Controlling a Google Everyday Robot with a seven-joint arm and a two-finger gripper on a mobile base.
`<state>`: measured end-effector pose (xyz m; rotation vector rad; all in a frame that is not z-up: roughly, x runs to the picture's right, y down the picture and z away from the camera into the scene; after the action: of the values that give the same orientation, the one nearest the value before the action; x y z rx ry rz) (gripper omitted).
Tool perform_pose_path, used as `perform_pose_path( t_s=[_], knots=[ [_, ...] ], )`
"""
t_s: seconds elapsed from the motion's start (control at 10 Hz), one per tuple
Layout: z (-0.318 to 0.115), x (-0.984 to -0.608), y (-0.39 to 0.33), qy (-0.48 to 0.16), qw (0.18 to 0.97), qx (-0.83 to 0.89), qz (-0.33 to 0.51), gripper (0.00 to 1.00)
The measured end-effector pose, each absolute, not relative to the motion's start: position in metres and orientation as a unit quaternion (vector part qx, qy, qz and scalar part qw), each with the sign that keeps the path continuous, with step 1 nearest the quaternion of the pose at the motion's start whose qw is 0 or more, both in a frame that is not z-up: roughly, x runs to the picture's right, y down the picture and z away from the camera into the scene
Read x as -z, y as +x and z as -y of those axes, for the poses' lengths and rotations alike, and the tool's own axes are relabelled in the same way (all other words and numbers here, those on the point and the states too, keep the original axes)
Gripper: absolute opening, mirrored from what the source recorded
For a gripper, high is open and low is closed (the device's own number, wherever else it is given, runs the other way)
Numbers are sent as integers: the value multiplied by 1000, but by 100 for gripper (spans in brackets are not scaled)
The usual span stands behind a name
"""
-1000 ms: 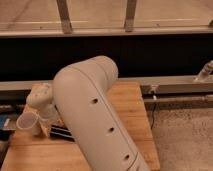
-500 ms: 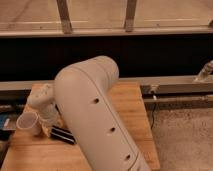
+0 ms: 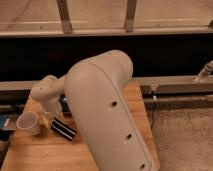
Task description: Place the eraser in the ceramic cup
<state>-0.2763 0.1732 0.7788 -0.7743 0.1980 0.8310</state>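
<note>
The white ceramic cup (image 3: pixel 27 123) stands upright at the left of the wooden table (image 3: pixel 45 155). The eraser (image 3: pixel 63 129), black with thin white stripes, sits tilted just right of the cup, low over the table. My gripper (image 3: pixel 48 120) hangs from the pale wrist (image 3: pixel 45 94) between the cup and the eraser, close to both. The eraser is held, not resting on the wood. My large beige arm link (image 3: pixel 107 110) covers the middle of the table.
A dark blue object (image 3: pixel 5 123) shows at the left edge, beside the cup. A metal rail (image 3: pixel 175 85) and a dark panel run behind the table. A cable (image 3: pixel 152 102) hangs at the table's right edge, with speckled floor (image 3: pixel 185 135) beyond.
</note>
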Motion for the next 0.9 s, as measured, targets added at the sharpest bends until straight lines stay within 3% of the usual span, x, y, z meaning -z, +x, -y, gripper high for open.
perform_pose_path(
  t_s=[0.5,0.9],
  knots=[
    [-71,-738,-254,-268,838,-475,7,0],
    [1,-733,-306,-232,857,-459,45,0]
  ],
)
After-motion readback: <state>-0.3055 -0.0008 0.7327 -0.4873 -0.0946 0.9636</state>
